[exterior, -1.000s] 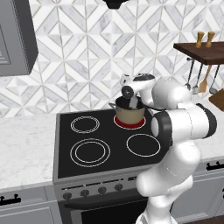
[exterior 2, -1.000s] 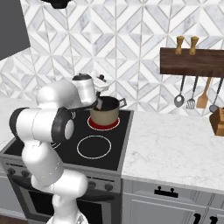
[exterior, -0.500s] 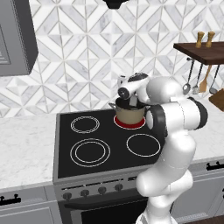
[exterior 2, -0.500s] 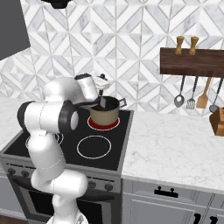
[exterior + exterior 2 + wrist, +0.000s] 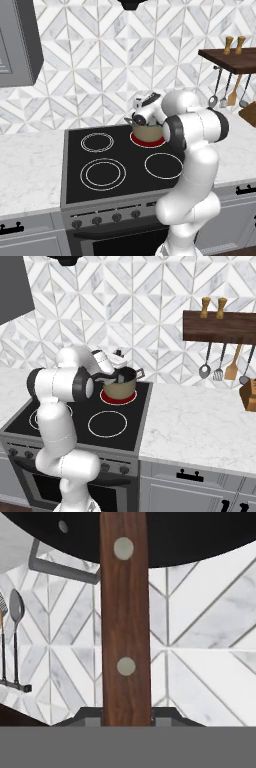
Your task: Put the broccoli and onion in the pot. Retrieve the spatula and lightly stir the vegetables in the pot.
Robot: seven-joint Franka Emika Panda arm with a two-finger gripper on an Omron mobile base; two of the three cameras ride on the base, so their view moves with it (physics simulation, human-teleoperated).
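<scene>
Tan pot [image 5: 120,387] on red-glowing rear right burner [image 5: 119,398] of black stovetop [image 5: 120,170], contents not discernible, gripper [image 5: 126,716] clamped on brown spatula [image 5: 125,622] handle, spatula reaching into pot's dark mouth.

Spatula [image 5: 125,617] handle in my claw looked like dark polished wood with two dull metal rivets, pot [image 5: 120,387] matt tan with a black inside, stove top [image 5: 107,160] glossy black glass, counter [image 5: 200,426] smooth pale marble.
</scene>
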